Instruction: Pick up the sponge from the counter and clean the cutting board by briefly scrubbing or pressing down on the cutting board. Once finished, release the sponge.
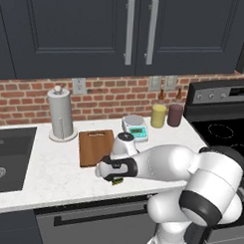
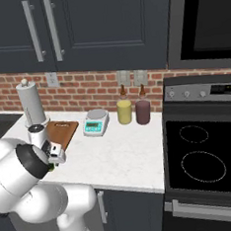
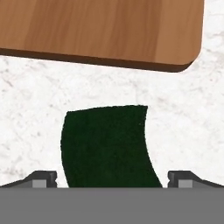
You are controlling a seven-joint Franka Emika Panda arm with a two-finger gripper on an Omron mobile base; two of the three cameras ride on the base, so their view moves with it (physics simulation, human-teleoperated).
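The dark green sponge (image 3: 107,146) lies on the white marbled counter (image 3: 35,87), just off the near edge of the reddish-brown cutting board (image 3: 100,26). My gripper (image 3: 112,178) is open and low over the sponge, one fingertip (image 3: 43,178) on each side of it, with gaps between pads and sponge. In the left base view the gripper (image 1: 114,179) points down near the counter's front edge, and a sliver of the sponge (image 1: 117,181) peeks out under it, in front of the cutting board (image 1: 93,145). The right base view shows the board (image 2: 63,132) beyond my hand (image 2: 54,160).
A paper towel roll (image 1: 61,114) stands left of the board, with the sink (image 1: 8,157) further left. A white-teal scale (image 1: 135,126), a yellow canister (image 1: 158,115) and a dark red one (image 1: 175,115) stand behind. The stove (image 1: 223,132) borders the counter on the right.
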